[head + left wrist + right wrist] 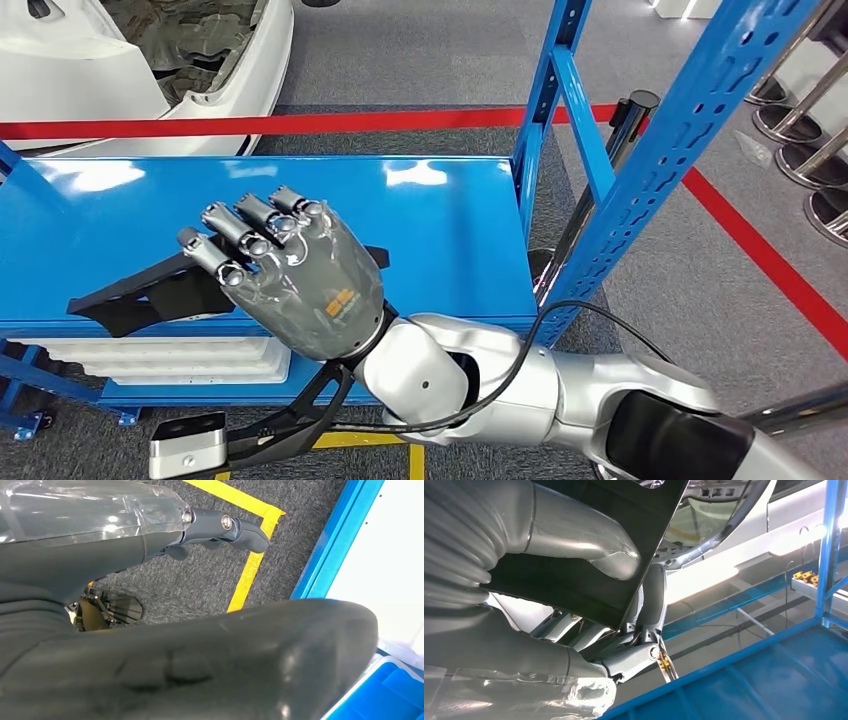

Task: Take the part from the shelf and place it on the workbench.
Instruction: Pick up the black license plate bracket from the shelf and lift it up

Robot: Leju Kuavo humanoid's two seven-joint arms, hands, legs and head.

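Observation:
The part [140, 295] is a flat black piece with a pointed end, at the front edge of the blue shelf [450, 230]. My right hand [290, 280] reaches in from the lower right and covers the part's right end, back of the hand up. In the right wrist view the thumb [574, 535] presses on the black part [589, 555] with the fingers under it, so the hand grips it. Whether the part still rests on the shelf I cannot tell. My left hand [220, 527] hangs over grey carpet with its fingers apart, holding nothing.
Blue perforated uprights [660, 150] frame the shelf's right side. A white foam tray [170, 355] lies on the level below. A white car body [150, 50] stands behind, past a red barrier belt [300, 124]. Metal stanchion bases [800, 130] stand at the far right.

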